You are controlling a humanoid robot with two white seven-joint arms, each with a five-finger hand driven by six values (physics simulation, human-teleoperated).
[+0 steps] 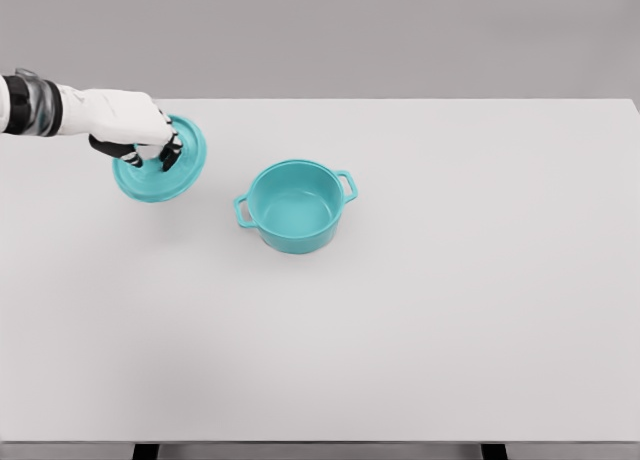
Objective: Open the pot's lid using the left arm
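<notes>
Left hand [140, 130] covers lid [160, 175] knob and top; arm cut at left edge. Bench [400, 330] legs cropped at btm.

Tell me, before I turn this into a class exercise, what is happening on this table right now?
A white humanoid robot's left hand grips a teal lid, holding it to the left of the matching teal pot. The pot stands open and looks empty, near the middle of the white table, with its two side handles showing. The lid is tilted and clear of the pot, so the opening is done. The right arm is out of view.
</notes>
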